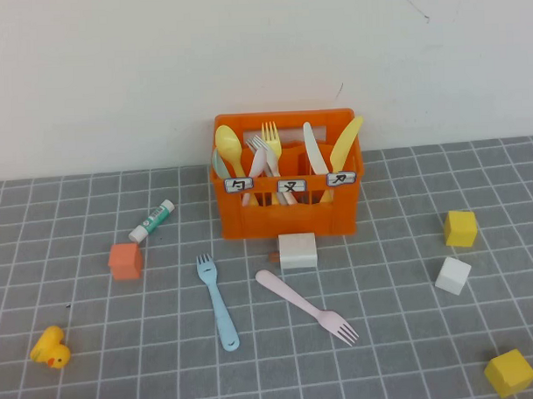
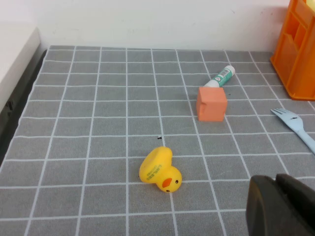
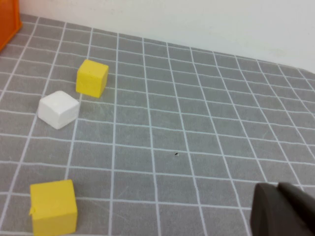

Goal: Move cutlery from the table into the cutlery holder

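Observation:
The light blue fork [image 1: 217,301] lies flat on the grey grid table [image 1: 394,335] in front of the orange cutlery holder [image 1: 287,207]. The pale pink fork [image 1: 307,307] lies to its right, tines toward the front. The holder stands at the back middle and holds several pieces of cutlery. Neither arm shows in the high view. My left gripper [image 2: 275,184] is shut and empty, well above the table's left front; the blue fork's tines [image 2: 294,123] and the holder's side [image 2: 298,49] lie ahead of it. My right gripper [image 3: 276,189] is shut and empty over the right front.
A white block [image 1: 297,250] sits just before the holder. On the left are an orange cube [image 1: 125,260], a glue stick [image 1: 152,220] and a yellow duck [image 1: 50,348]. On the right are two yellow cubes [image 1: 460,228] [image 1: 509,371] and a white cube [image 1: 452,275].

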